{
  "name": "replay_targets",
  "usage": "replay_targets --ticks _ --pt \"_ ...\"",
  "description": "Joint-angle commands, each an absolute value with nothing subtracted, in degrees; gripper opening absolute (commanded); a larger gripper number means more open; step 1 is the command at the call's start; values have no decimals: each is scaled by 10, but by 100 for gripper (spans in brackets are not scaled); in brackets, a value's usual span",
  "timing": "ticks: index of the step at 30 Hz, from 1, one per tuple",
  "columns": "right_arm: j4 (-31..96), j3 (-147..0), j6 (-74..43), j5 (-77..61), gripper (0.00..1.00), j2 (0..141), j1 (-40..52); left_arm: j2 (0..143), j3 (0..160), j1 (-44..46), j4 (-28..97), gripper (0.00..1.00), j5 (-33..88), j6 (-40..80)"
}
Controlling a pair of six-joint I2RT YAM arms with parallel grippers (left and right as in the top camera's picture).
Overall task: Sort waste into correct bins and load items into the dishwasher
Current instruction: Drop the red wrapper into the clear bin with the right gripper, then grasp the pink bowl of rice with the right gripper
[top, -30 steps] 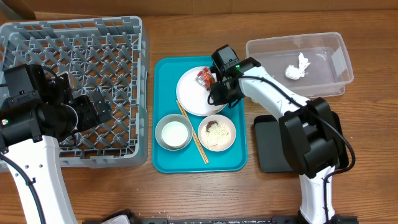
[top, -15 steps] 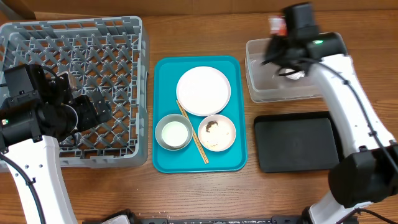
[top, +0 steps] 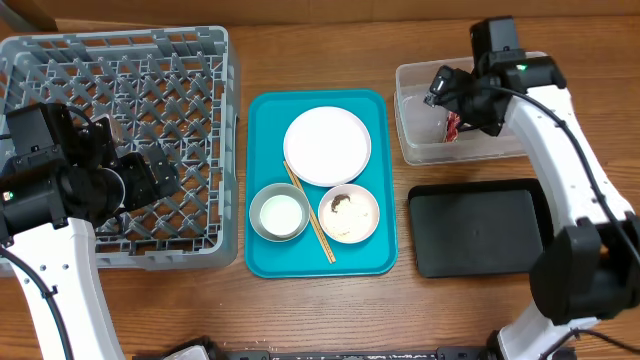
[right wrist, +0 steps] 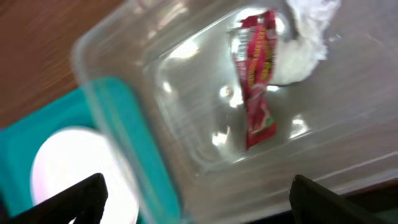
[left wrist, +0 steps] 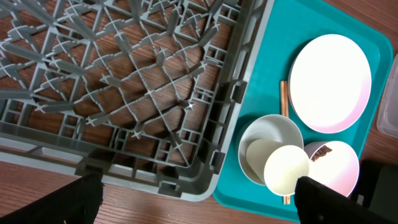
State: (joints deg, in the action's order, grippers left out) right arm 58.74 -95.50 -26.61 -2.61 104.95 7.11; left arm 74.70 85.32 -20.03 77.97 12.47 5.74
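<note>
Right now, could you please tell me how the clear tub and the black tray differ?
The clear tub is see-through with taller walls; the black tray is opaque and shallow. The clear tub holds the red wrapper and white tissue; the black tray shows nothing in it. Both are rectangular with rounded corners and sit beside the teal tray.

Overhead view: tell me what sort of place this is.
Probably a lab tabletop staged for dish clearing: a grey dish rack, a teal tray of used dishes and a clear tub holding waste.
</note>
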Motion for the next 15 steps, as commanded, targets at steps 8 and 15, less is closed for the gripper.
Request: replay_targets --ticks 8,15 --pt "729 -961 -57 -145 89 939 112 746 864 -193 776 100 163 -34" --pt "687 -874 -52 -129 88 914 248 747 864 -103 774 100 176 -99"
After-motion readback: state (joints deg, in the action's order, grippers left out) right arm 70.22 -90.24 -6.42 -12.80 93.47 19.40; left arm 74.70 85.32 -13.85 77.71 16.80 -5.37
